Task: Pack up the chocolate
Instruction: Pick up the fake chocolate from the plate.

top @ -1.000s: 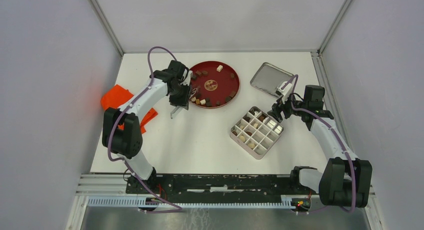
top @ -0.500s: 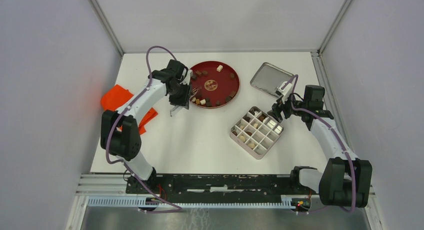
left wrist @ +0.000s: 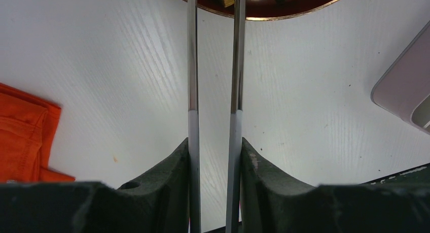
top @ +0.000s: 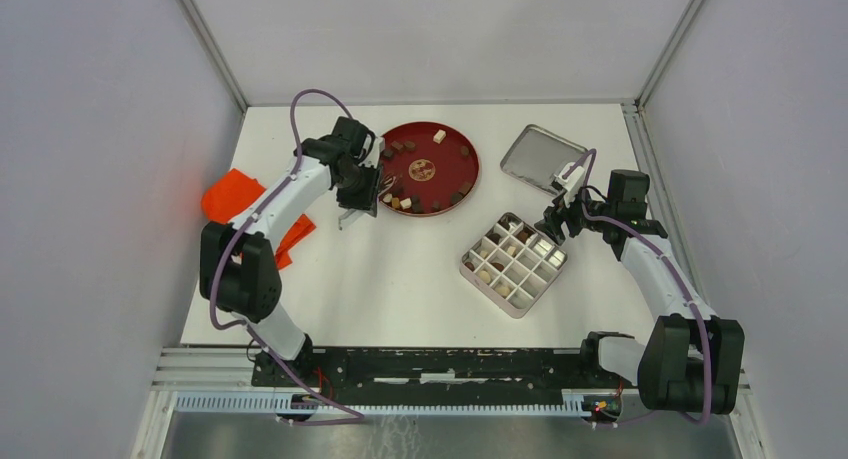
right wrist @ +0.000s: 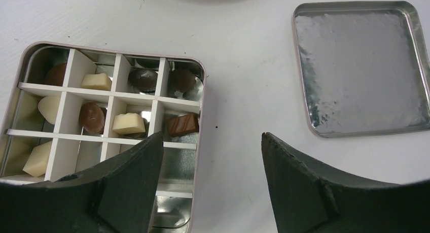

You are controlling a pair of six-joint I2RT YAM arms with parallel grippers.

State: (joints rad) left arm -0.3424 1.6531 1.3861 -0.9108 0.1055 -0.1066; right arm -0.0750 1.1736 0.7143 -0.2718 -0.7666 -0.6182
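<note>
Small brown and cream chocolate (top: 439, 136) pieces lie on a red plate (top: 447, 163) at the back. My left gripper (top: 358, 197) sits at the plate's left edge, shut on metal tweezers (left wrist: 191, 65). In the left wrist view the gripper (left wrist: 215, 141) pinches both blades, which stay slightly apart and reach over the plate rim (left wrist: 304, 8); their tips are cut off. More chocolate (right wrist: 183, 124) fills cells of the divided tin box (top: 466, 262). My right gripper (top: 562, 217) hovers open over the box's right wall (right wrist: 200, 91), holding nothing (right wrist: 212, 136).
The tin lid (top: 541, 157) lies upside down at the back right, behind the box (right wrist: 360, 65). An orange cloth (top: 230, 194) lies left of the left arm (left wrist: 23, 136). White walls close in the table on three sides.
The left arm has shifted very slightly at the plate's edge. The right arm and both grippers' openings look the same.
</note>
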